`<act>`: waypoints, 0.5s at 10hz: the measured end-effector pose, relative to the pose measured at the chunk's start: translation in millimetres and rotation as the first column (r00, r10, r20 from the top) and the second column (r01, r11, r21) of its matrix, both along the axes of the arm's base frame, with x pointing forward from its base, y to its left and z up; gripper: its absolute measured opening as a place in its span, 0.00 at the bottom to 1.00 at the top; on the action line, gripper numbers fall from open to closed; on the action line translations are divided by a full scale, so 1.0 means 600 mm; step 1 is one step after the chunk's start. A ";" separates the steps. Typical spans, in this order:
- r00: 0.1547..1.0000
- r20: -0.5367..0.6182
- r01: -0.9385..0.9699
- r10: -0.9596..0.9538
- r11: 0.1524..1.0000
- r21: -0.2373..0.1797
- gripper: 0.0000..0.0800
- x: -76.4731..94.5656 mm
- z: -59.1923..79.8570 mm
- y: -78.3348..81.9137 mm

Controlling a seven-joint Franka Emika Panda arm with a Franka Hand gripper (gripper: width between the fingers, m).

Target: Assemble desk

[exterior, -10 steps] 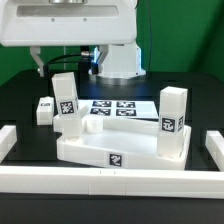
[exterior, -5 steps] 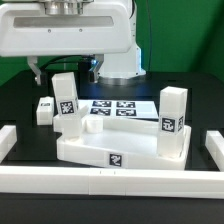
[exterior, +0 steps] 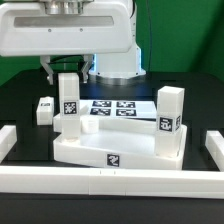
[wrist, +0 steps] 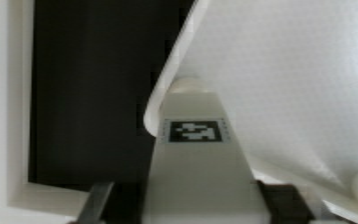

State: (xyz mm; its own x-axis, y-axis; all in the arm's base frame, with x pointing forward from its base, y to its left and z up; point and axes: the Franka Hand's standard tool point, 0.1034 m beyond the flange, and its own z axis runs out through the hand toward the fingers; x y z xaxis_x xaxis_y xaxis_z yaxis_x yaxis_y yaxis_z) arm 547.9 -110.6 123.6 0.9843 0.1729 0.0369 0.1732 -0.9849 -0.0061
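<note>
The step in hand appears to be a grasp on one leg of the desk. The gripper (exterior: 66,70) hangs over the upright leg (exterior: 66,100) at the near corner of the tabletop (exterior: 110,152), on the exterior view's left. Its jaws stand on either side of the leg's top, part-way in. The wrist view shows the leg's marker face (wrist: 197,131) between the two dark fingers (wrist: 101,205), but whether they press on it cannot be told. A second leg (exterior: 170,122) stands upright at the tabletop's corner on the exterior view's right, and a third leg (exterior: 43,109) lies loose on the table beyond the left edge.

The next move likely calls for a square, firm hold so the leg stays upright, perhaps for seating or turning it.

The table (exterior: 20,100) is black and matte, fenced by white border rails (exterior: 110,181), with the marker board (exterior: 113,108) lying far of the tabletop. A green backdrop (exterior: 190,40) closes the room behind.
</note>
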 end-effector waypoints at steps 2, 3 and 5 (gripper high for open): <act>1.000 0.000 0.022 -0.022 1.000 0.001 0.36 0.000 0.000 0.001; 1.000 0.000 0.019 -0.019 1.000 0.001 0.36 0.000 0.000 0.001; 0.978 -0.003 0.210 -0.210 0.978 0.016 0.36 0.001 0.000 0.004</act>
State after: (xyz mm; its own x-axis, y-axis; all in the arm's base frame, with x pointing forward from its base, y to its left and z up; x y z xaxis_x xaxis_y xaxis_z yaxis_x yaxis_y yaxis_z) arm 548.4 -108.1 123.5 0.9986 -0.0379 0.0371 -0.0371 -0.9991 -0.0222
